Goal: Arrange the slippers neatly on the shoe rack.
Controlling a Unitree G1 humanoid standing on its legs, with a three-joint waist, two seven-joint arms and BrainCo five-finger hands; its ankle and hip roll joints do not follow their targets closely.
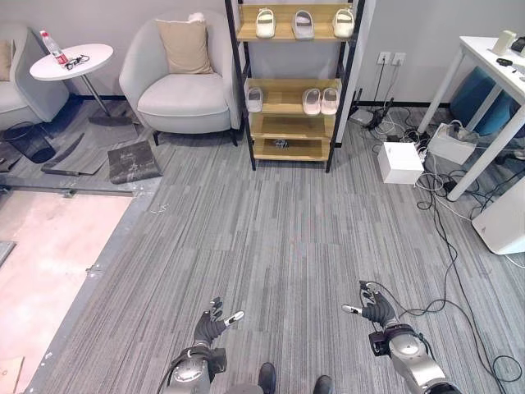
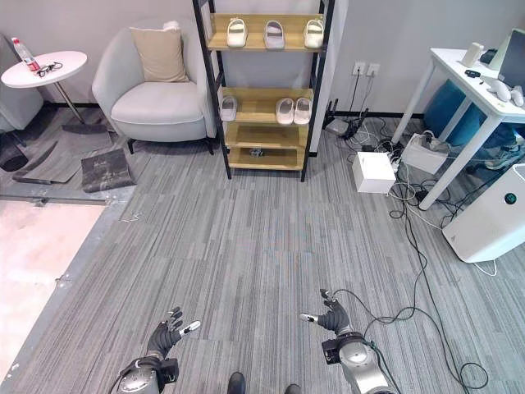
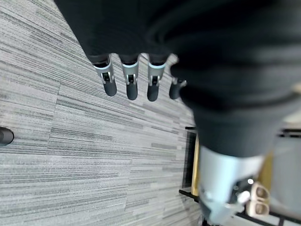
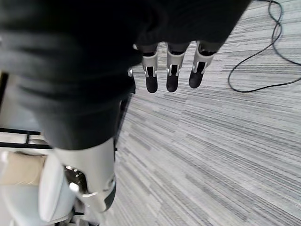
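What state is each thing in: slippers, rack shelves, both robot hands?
Top-shelf slippers: three, spaced apart.
Middle-shelf slippers: a pair side by side, plus a single at the left end.
Shoe rack: upright, lower shelves without slippers.
Left robot hand: open, empty.
Right robot hand: open, empty.

The top of the shoe rack is cut off by the far edge of the eye views, so nothing above its top shelf can be told. A small dark object on the lowest shelf is too small to be identified. The white desk at the far right is cut by the picture's edge, and the items on it cannot be made out. The grey sofa at the far left is shown only in part. What the bottle on the round side table contains cannot be told.
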